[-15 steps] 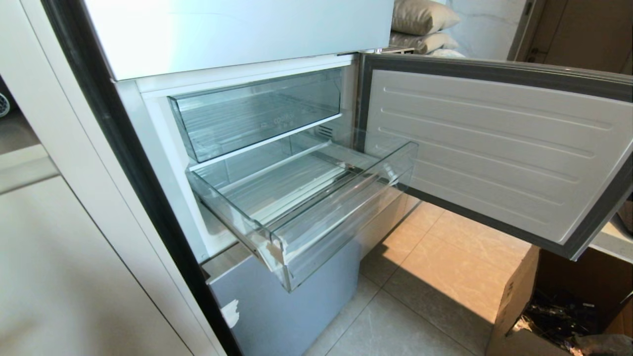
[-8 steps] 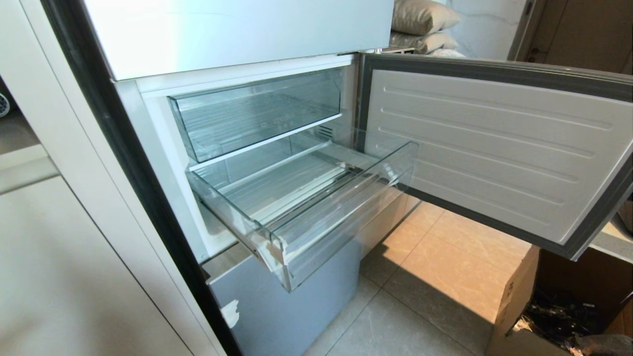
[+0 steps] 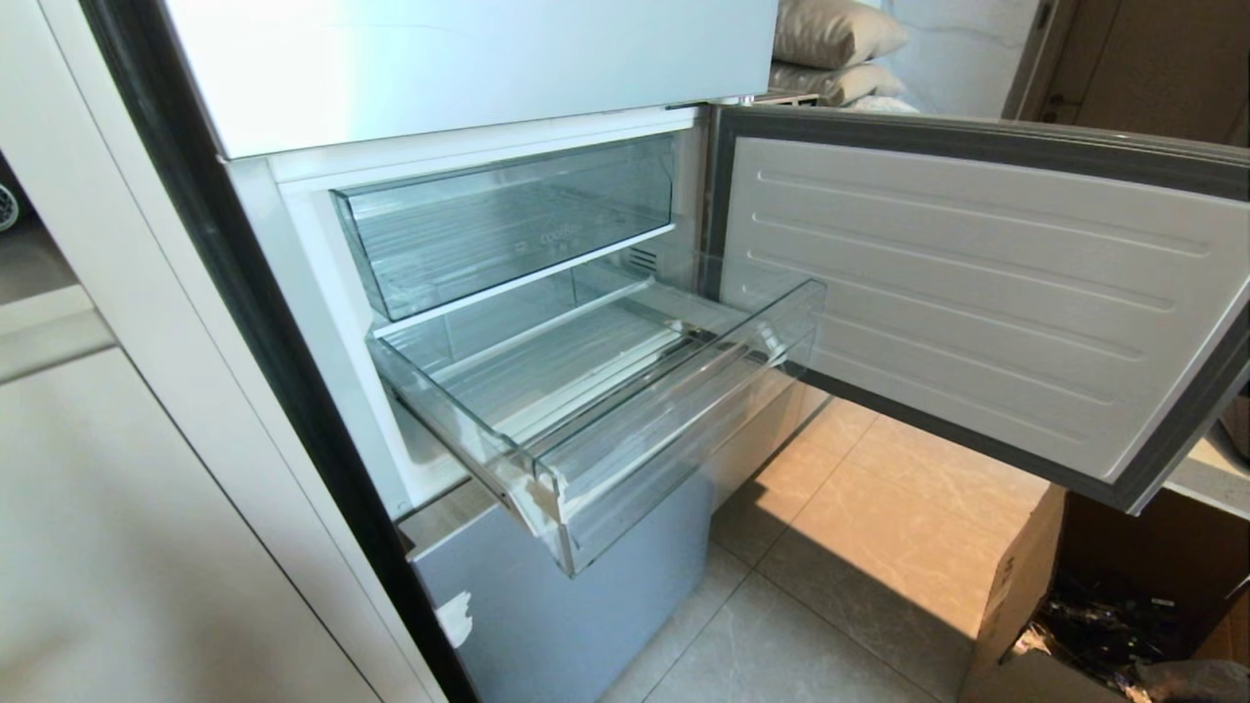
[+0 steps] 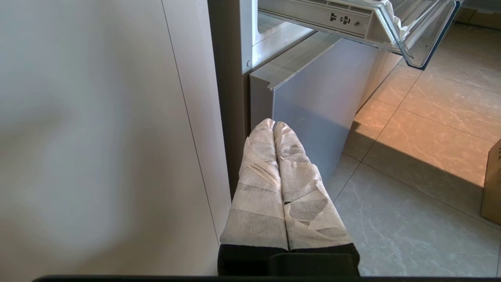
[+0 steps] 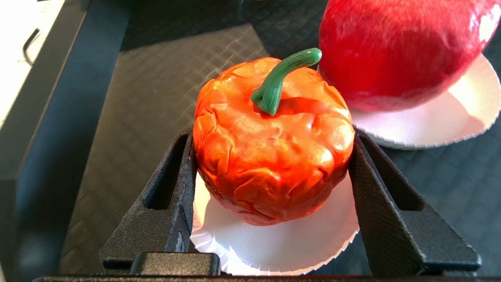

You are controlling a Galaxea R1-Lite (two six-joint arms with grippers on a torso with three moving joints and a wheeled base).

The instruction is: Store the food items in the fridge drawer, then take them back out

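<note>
In the right wrist view, an orange pepper-shaped food item (image 5: 274,156) with a green stem (image 5: 280,78) stands on a white paper disc (image 5: 274,243). My right gripper (image 5: 272,137) is shut on it, a black finger (image 5: 176,184) pressing each side. A red round food item (image 5: 391,51) sits just beyond it on a second disc (image 5: 450,113). The fridge drawer (image 3: 664,430) is pulled out and holds nothing, with white tape (image 3: 542,498) on its front corner. My left gripper (image 4: 273,124) is shut and empty, parked low beside the fridge, below the drawer (image 4: 391,23).
The foods rest on a dark textured tray (image 5: 156,98) with a raised rim. Above the open drawer is a clear drawer printed coolBox (image 3: 508,229). The fridge door (image 3: 977,293) stands open to the right. A cardboard box (image 3: 1104,605) sits on the tiled floor.
</note>
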